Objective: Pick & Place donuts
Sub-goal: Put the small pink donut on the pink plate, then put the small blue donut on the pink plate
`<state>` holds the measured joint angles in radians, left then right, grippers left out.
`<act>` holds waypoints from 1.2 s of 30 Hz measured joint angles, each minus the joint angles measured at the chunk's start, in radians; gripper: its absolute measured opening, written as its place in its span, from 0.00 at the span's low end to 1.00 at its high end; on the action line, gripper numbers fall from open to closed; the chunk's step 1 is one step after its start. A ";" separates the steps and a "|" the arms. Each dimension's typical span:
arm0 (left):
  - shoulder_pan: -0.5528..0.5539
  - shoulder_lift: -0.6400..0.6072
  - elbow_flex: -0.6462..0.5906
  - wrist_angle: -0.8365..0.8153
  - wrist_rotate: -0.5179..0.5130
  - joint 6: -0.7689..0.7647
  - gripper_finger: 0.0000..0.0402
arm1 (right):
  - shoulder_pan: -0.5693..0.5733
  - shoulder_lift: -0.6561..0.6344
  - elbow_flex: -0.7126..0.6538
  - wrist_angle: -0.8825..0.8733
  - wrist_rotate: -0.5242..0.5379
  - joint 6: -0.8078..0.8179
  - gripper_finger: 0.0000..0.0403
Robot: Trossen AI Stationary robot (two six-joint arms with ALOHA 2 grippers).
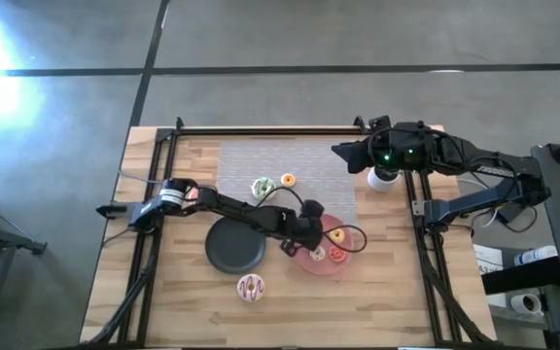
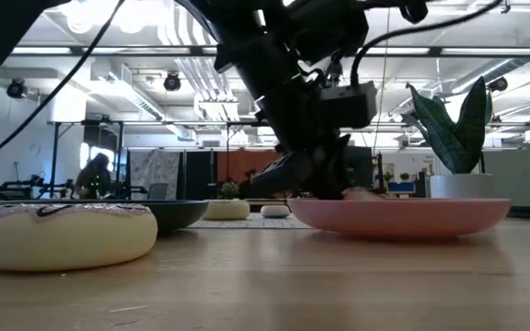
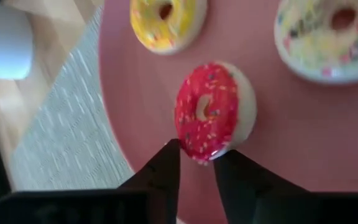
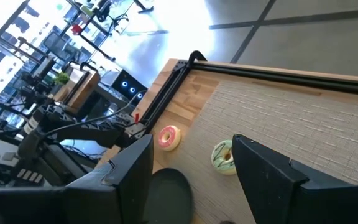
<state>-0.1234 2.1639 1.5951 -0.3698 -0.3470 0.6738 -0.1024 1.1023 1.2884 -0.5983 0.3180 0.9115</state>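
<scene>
A small red-iced toy ring donut with sprinkles [image 3: 211, 112] lies on the round pink plate [image 3: 154, 124], tilted with its iced face and hole turned toward the left wrist camera. The left gripper [image 3: 196, 163] has its two dark fingers parted on either side of the donut's near edge, with the tips at or just beside the donut (whether they press it cannot be told). From above, the left arm reaches across the wooden table [image 1: 183, 292], over the black round plate [image 1: 234, 248], with its gripper at the pink plate's far-left part.

Sharing that plate are a yellow-iced ring donut [image 3: 165, 22] and a larger pale donut with coloured sprinkles [image 3: 328, 37]. The high view also shows a green-iced donut [image 1: 262, 187] and a small orange one [image 1: 287, 181] on the grey woven mat [image 1: 309, 160], plus a white donut with dark drizzle [image 1: 251, 287] near the table's front.

The right gripper [image 4: 191, 168] hovers with fingers partly open at the table's far right corner.
</scene>
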 joint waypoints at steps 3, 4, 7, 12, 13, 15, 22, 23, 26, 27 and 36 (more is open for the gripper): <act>0.001 0.000 0.000 -0.045 -0.001 -0.015 0.23 | 0.000 0.000 -0.002 0.000 0.000 -0.003 0.52; 0.001 -0.001 0.000 -0.060 0.000 -0.027 0.25 | 0.000 0.000 -0.003 0.000 0.000 -0.003 0.52; 0.000 -0.022 -0.001 -0.101 0.000 -0.067 0.28 | 0.000 0.000 -0.009 0.000 0.001 -0.003 0.52; 0.002 -0.112 -0.002 -0.165 0.024 -0.152 0.29 | 0.000 0.001 -0.028 0.001 0.001 0.001 0.52; 0.007 -0.133 -0.002 -0.160 0.035 -0.178 0.29 | 0.000 0.000 -0.034 0.002 0.001 0.002 0.52; 0.021 -0.191 -0.007 -0.175 0.053 -0.257 0.29 | 0.000 0.001 -0.043 -0.001 0.001 0.009 0.52; 0.246 -0.342 -0.091 -0.197 0.352 -0.623 0.29 | 0.000 0.001 -0.063 0.002 -0.002 0.030 0.52; 0.287 -0.349 -0.111 -0.200 0.372 -0.644 0.29 | 0.000 0.001 -0.064 0.003 -0.003 0.034 0.52; 0.403 -0.368 -0.158 -0.182 0.409 -0.694 0.29 | 0.000 -0.001 -0.064 0.004 -0.003 0.036 0.52; 0.440 -0.370 -0.170 -0.183 0.442 -0.696 0.29 | 0.000 -0.001 -0.064 0.006 -0.003 0.036 0.52; 0.581 -0.293 -0.241 -0.079 0.535 -0.729 0.29 | 0.000 0.000 -0.066 0.006 -0.003 0.039 0.52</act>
<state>0.4572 1.8712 1.3545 -0.4492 0.1880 -0.0555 -0.1028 1.1023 1.2224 -0.5926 0.3152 0.9508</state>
